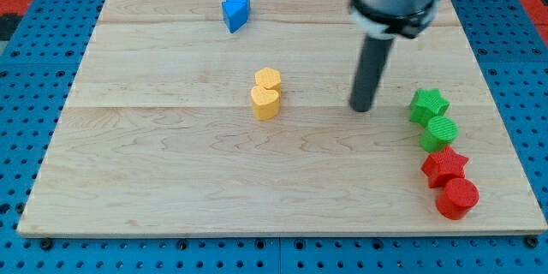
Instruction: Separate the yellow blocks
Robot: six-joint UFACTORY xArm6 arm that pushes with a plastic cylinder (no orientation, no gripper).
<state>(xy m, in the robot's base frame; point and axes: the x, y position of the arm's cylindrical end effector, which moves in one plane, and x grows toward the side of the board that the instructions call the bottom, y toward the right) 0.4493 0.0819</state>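
Two yellow blocks sit touching near the board's middle: a yellow hexagon [268,78] above and a yellow heart-shaped block [265,101] just below it. My tip [362,108] rests on the board to the right of them, well apart, about a hundred pixels from the yellow pair. It stands between the yellow blocks and the green star.
Two blue blocks lie near the view's top. At the right edge stand a green star [428,104], a green cylinder [439,133], a red star [444,167] and a red cylinder [457,198]. The wooden board [154,171] lies on a blue pegboard.
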